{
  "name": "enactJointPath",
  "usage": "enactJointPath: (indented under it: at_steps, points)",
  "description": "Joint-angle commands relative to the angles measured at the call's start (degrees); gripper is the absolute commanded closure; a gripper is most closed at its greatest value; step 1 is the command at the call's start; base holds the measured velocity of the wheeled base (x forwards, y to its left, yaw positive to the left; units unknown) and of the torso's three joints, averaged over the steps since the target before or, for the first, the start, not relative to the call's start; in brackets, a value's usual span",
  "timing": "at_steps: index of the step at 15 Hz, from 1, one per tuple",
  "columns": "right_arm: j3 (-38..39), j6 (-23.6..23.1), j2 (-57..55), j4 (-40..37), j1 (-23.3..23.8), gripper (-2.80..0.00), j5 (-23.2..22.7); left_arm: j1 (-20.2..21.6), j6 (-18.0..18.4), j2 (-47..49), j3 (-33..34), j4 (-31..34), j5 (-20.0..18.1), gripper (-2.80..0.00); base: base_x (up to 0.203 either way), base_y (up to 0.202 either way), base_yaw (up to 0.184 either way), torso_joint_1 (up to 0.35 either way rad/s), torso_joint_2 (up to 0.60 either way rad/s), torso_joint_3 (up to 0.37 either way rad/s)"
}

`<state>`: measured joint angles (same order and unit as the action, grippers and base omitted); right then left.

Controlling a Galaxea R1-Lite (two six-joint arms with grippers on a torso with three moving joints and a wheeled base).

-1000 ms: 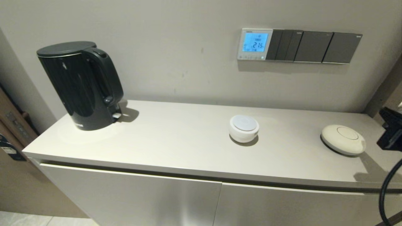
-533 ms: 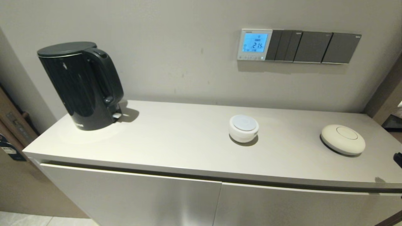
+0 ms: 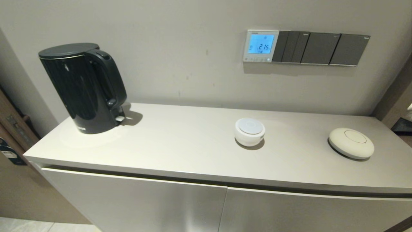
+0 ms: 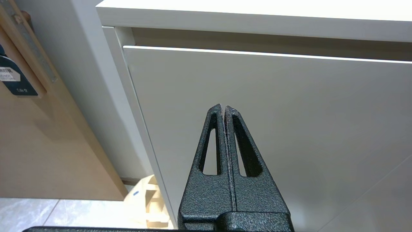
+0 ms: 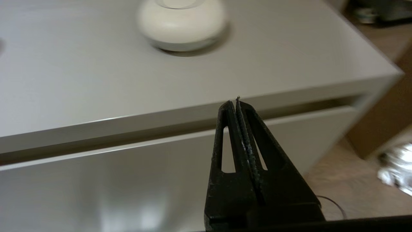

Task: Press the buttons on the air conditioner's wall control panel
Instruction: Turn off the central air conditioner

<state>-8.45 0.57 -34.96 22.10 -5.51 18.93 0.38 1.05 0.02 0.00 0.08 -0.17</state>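
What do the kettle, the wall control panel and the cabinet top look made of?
Kettle: probably glossy black plastic; bright reflections streak its body, and the lid looks duller.
Wall control panel: likely white plastic frame around a lit blue screen.
Cabinet top: smooth matte pale board, perhaps laminate; only soft shadows, no sharp glare.

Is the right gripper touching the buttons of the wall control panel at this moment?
Apart. The head view shows the buttons on the wall control panel with nothing near them; the right wrist view shows the right gripper, shut, down before the cabinet's front edge.
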Motion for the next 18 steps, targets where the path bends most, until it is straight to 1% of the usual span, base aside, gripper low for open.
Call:
enactJointPath:
  at_steps: [1,2,4,6,8,9,10,11,12,14,15,17,18]
  points:
    - [1.64,-0.04,2.79,0.11,0.09,0.00,3.28,-0.03,0.01,0.06,0.00,0.01,0.08,0.00,0.000,0.000,0.000,0.000,0.00,0.000]
    - [1.72,0.02,3.98,0.04,0.17,0.00,4.73,-0.03,0.09,-0.02,0.00,0.01,-0.01,0.00,0.000,0.000,0.000,0.000,0.00,0.000]
    - [3.49,-0.44,6.19,-0.13,-0.04,0.00,9.75,-0.03,0.01,0.06,0.00,0.01,-0.01,0.00,0.000,0.000,0.000,0.000,0.00,0.000]
    - [4.65,-1.30,9.52,-0.20,-0.02,0.00,10.48,0.00,0.01,-0.02,0.00,0.01,-0.01,0.00,0.000,0.000,0.000,0.000,0.00,0.000]
    - [4.90,-1.87,14.28,-0.59,-0.22,0.00,10.17,0.02,0.01,-0.02,0.00,0.01,-0.01,0.00,0.000,0.000,0.000,0.000,0.00,0.000]
    - [5.00,-2.09,16.16,-2.29,-0.21,0.00,8.86,-0.01,0.02,-0.02,0.00,0.01,-0.01,0.00,0.000,0.000,0.000,0.000,0.00,0.000]
    - [5.02,-2.07,17.75,-4.38,-0.30,0.00,6.09,-0.02,0.01,0.06,0.00,0.01,-0.01,0.00,0.000,0.000,0.000,0.000,0.00,0.000]
    - [5.39,-1.78,18.99,-5.40,-0.38,0.00,2.00,-0.02,0.01,0.06,0.00,0.01,-0.01,0.00,0.000,0.000,0.000,0.000,0.00,0.000]
    - [6.31,-1.06,19.09,-5.53,-0.38,0.00,-1.16,0.02,0.01,0.06,0.00,0.01,-0.01,0.00,0.000,0.000,0.000,0.000,0.00,0.000]
    - [8.63,0.38,19.14,-6.21,-0.38,0.00,-6.99,-0.03,0.01,-0.02,0.00,0.01,-0.01,0.00,0.000,0.000,0.000,0.000,0.00,0.000]
    - [8.63,1.19,19.14,-8.16,-0.38,0.00,-9.65,-0.03,0.01,-0.02,0.00,0.01,-0.01,0.00,0.000,0.000,0.000,0.000,0.00,0.000]
    - [8.36,1.26,19.14,-14.61,-0.43,0.00,-13.29,0.05,0.01,-0.01,0.00,0.01,-0.01,0.00,0.000,0.000,0.000,0.000,0.00,0.000]
    - [8.32,1.39,19.14,-15.40,-0.39,0.00,-15.00,0.04,0.01,-0.02,0.00,0.01,-0.01,0.00,0.000,0.000,0.000,0.000,0.00,0.000]
